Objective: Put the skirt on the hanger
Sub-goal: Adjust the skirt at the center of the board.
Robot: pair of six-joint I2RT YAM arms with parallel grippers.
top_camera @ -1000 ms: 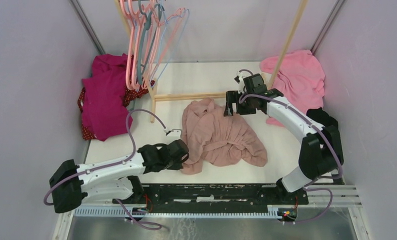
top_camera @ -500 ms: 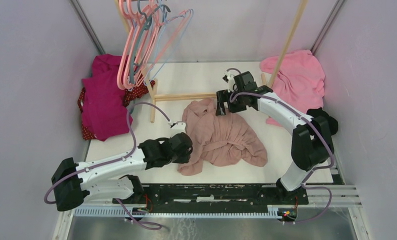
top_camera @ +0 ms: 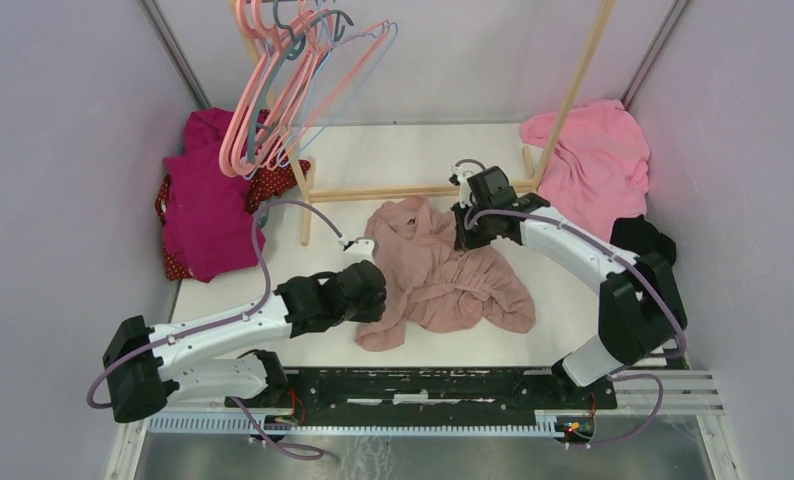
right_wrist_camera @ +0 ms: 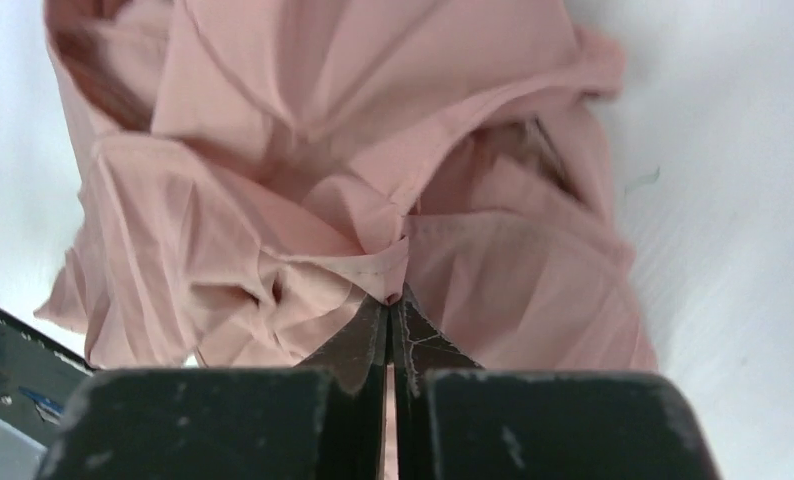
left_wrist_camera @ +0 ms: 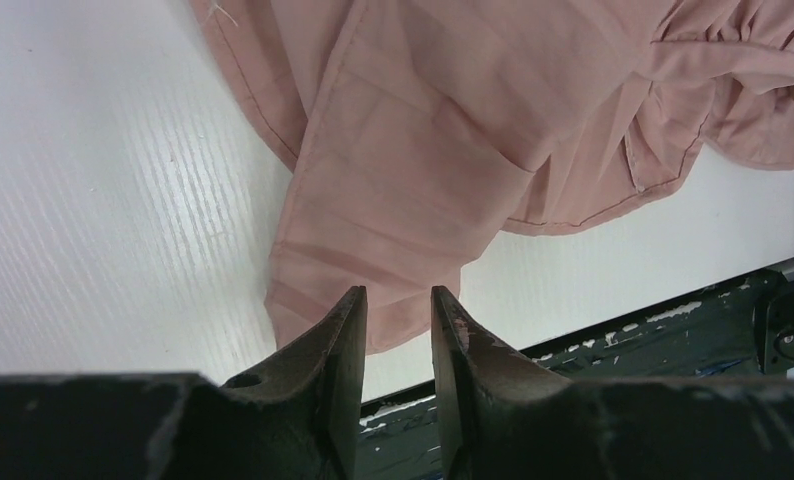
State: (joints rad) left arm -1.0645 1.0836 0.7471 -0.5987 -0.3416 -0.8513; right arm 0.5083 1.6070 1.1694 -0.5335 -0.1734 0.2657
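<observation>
Skirt is lying crumpled on the table, just in front of the wooden rack, and is not yet on any hanger. My right gripper is pinching a fold of the hem, tips pressed together, on the side nearest the rack. My left gripper is hovering with its jaws partly apart over the corner farthest from the rack, gripping nothing. Hangers are hanging tilted at the rack's left end, none taken. Remaining, I judge: lift, spread, fetch a hanger, thread. Bare table is showing behind the rack, and walls are crowding both sides.
</observation>
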